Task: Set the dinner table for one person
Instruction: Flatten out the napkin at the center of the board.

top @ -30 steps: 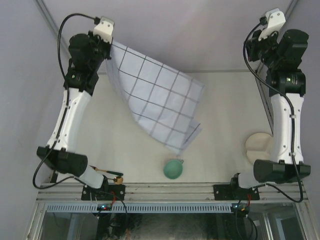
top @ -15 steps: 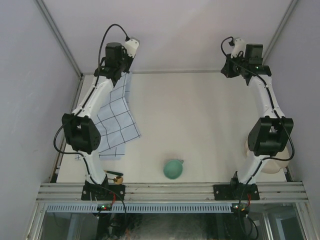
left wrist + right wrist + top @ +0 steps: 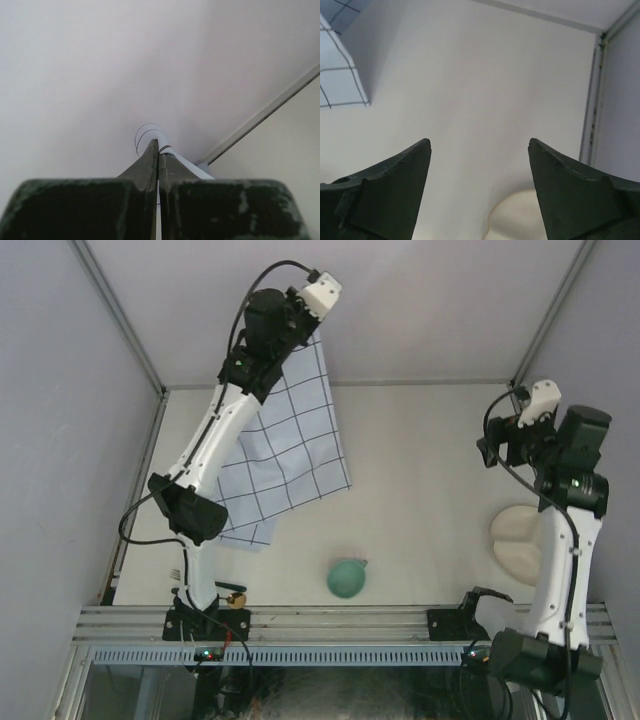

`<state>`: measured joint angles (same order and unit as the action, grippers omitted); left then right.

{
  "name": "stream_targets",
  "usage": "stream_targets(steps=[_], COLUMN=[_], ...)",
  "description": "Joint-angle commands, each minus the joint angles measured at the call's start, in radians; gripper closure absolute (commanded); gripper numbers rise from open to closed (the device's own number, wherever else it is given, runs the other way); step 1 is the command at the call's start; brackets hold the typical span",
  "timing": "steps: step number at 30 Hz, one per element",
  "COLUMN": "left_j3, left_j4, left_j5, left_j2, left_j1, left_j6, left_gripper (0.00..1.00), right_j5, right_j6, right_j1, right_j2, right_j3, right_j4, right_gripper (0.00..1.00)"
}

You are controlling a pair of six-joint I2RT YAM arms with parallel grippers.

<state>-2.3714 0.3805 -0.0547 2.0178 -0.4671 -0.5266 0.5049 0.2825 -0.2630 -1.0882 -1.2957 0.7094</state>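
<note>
The dinner table (image 3: 430, 470) is plain, matt, cream-white board, the checked cloth (image 3: 290, 455) is thin, soft, creased fabric, the green cup (image 3: 346, 578) looks smooth and faintly shiny, and the rail (image 3: 340, 618) along the table's near edge is bare ribbed metal.

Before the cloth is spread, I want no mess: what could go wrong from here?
The left gripper pinches only one edge of the checked cloth, so it may land bunched or skewed. The cloth drapes against the left arm and could snag. Swept forward, it might topple the green cup.
</note>
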Motion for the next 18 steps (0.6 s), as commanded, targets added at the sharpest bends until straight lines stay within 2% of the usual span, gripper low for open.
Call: stream_targets(steps=[1, 4, 9, 11, 16, 18], left_j3=[0.051, 0.096, 0.066, 0.036, -0.163, -0.166], left_j4=[-0.203, -0.277, -0.461, -0.562, -0.701, -0.752], left_j5=[0.035, 0.062, 0.076, 0.091, 0.199, 0.256], left_j2=[-0.079, -0.068, 0.017, 0.068, 0.231, 0.255], left_j1=[-0.142, -0.245, -0.374, -0.395, -0.409, -0.420], left_j6=[-0.099, -0.195, -0.331, -0.385, -0.434, -0.446], left_gripper=[1.00, 1.00, 1.00, 1.00, 1.00, 1.00], right_j5=[0.059, 0.080, 0.110, 0.129, 0.150, 0.153], right_j6=[0.116, 0.183, 0.271, 0.290, 0.304, 0.305], right_j1=[-0.129, -0.273, -0.447, -0.487, -0.526, -0.529], right_j2=[0.164, 0.306, 0.499, 0.526, 0.515, 0.502], right_j3=[0.135, 0.232, 0.374, 0.403, 0.423, 0.424], right_j4=[0.146, 0.199, 0.259, 0.280, 0.291, 0.286], right_gripper=[0.21, 0.19, 0.11, 0.11, 0.11, 0.10])
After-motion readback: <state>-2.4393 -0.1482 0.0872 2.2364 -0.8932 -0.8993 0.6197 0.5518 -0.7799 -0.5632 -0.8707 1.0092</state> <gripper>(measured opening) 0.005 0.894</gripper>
